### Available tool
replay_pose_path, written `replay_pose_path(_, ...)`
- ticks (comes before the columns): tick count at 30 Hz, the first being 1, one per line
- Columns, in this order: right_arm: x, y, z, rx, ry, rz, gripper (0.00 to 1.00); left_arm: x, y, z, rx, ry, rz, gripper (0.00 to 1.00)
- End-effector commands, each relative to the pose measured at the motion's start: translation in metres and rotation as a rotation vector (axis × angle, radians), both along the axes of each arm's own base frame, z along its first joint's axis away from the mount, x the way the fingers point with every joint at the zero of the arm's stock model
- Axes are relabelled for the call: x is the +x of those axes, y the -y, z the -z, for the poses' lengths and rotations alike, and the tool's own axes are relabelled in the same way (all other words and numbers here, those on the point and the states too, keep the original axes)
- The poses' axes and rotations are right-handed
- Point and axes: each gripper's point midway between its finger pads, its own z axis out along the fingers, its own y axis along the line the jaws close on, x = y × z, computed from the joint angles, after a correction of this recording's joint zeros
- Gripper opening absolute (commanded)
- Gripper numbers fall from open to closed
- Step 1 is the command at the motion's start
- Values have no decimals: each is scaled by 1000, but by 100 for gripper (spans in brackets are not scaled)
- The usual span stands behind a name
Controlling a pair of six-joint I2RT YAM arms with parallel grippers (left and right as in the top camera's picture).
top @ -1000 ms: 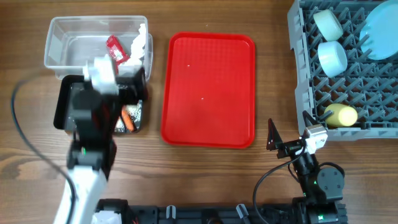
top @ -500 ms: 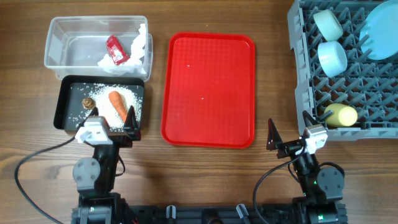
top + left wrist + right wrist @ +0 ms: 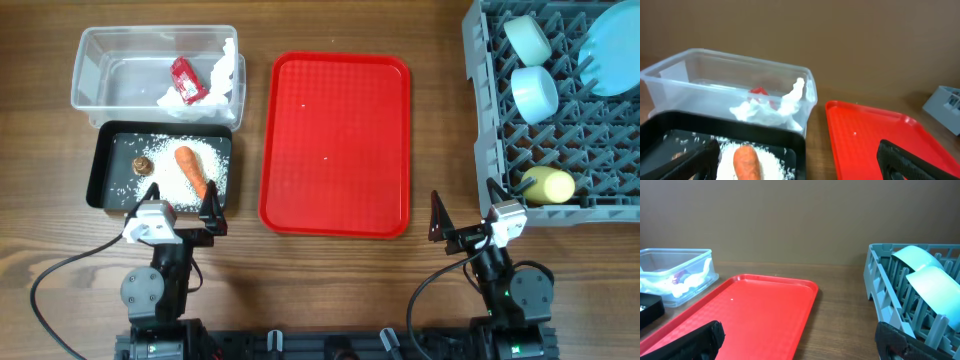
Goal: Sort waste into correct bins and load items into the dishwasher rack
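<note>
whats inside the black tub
The black tub holds an orange carrot lying on white rice grains, plus a small brown scrap apart from it. The floor beneath carrot and thick rice is covered, so anything under them can't be seen.

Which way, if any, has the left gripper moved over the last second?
Yes. The left gripper withdrew from above the black bin to over its near rim, jaws open.
</note>
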Motion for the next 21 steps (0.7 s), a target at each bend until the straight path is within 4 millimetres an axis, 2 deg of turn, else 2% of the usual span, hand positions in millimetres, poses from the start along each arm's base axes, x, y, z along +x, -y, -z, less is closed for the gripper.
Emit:
replay_pose_path(1, 0, 1, -2, 18, 6, 10, 100, -6, 1, 8, -11, -18, 3, 100)
replay_pose_path(21, 0, 1, -2, 18, 6, 10, 100, -8, 0, 9, -12, -22, 0, 100)
